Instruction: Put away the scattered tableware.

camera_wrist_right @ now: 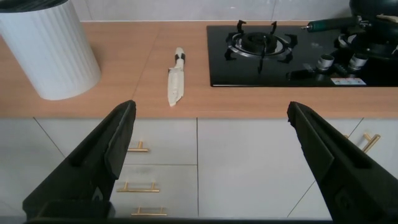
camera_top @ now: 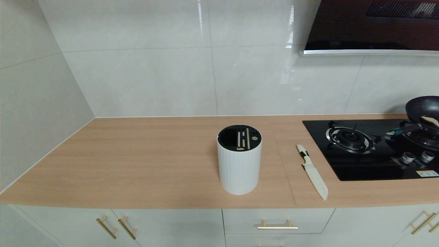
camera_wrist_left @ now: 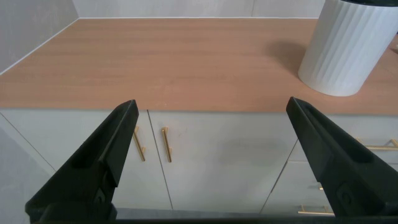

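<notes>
right gripper [camera_wrist_right: 211,112], jaws wide apart, hangs short of the counter [camera_wrist_right: 124,99]; knife [camera_wrist_right: 175,87] lies flat ahead of it, blade tip nearest, holder [camera_wrist_right: 50,50] off to its left. left gripper [camera_wrist_left: 211,109] likewise apart. knife looks light, stiff, thin, slick-bladed: pinch the handle [camera_wrist_right: 180,57] at far end.

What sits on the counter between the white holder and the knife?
Nothing: bare wooden counter separates the white holder from the knife, crossed only by a thin seam. The head view shows it.
</notes>
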Motion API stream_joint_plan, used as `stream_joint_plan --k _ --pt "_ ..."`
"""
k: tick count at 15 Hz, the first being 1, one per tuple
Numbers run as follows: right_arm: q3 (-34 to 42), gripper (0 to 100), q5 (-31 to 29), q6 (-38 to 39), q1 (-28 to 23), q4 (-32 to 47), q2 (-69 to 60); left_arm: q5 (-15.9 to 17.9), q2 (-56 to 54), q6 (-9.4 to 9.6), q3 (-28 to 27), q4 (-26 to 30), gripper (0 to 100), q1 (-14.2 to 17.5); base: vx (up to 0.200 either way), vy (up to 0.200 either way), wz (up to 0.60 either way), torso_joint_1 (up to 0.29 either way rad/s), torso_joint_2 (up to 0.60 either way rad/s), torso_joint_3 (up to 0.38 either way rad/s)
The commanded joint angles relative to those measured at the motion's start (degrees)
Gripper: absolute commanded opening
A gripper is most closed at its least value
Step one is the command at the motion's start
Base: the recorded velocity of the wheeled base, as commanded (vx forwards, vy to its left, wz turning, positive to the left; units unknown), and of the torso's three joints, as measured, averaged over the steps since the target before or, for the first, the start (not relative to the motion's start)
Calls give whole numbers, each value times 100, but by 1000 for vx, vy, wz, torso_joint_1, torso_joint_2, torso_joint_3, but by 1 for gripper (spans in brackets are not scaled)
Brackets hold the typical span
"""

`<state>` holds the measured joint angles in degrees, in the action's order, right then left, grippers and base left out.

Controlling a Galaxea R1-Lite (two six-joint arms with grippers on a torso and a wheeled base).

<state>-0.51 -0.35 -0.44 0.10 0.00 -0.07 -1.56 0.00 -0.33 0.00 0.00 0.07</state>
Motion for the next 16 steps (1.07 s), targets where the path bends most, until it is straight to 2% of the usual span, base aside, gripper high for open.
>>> stream_joint_plan --k 1,3,4,5,6,8,10,11,12,14,16 --pt "-766 100 431 123 8 -35 95 -2 0 -2 0 0 100 1 0 0 0 0 0 0" --pt "-1118 100 870 158 34 79 992 -2 0 -2 0 0 100 1 0 0 0 0 0 0" --pt "-1144 100 897 158 34 79 1088 -2 0 -2 0 0 100 1 0 0 0 0 0 0" --pt "-1540 100 1187 149 34 44 2398 -2 0 -2 0 0 100 1 0 0 0 0 0 0" --pt "-1742 100 1222 132 34 0 2908 -2 0 -2 0 0 100 1 0 0 0 0 0 0" --pt "-2524 100 1239 141 315 -237 4859 -2 0 -2 0 0 100 1 0 0 0 0 0 0" --pt "-3025 100 1222 228 685 -756 6467 -2 0 -2 0 0 100 1 0 0 0 0 0 0" --pt "-3139 100 1213 272 746 -976 6872 -2 0 -2 0 0 100 1 0 0 0 0 0 0" --pt "-3385 100 1046 325 860 -1582 7865 -2 0 -2 0 0 100 1 0 0 0 0 0 0" --pt "-3596 100 659 299 948 -2355 8990 -2 0 -2 0 0 100 1 0 0 0 0 0 0" --pt "-3772 100 580 264 1010 -2733 9596 -2 0 -2 0 0 100 1 0 0 0 0 0 0"
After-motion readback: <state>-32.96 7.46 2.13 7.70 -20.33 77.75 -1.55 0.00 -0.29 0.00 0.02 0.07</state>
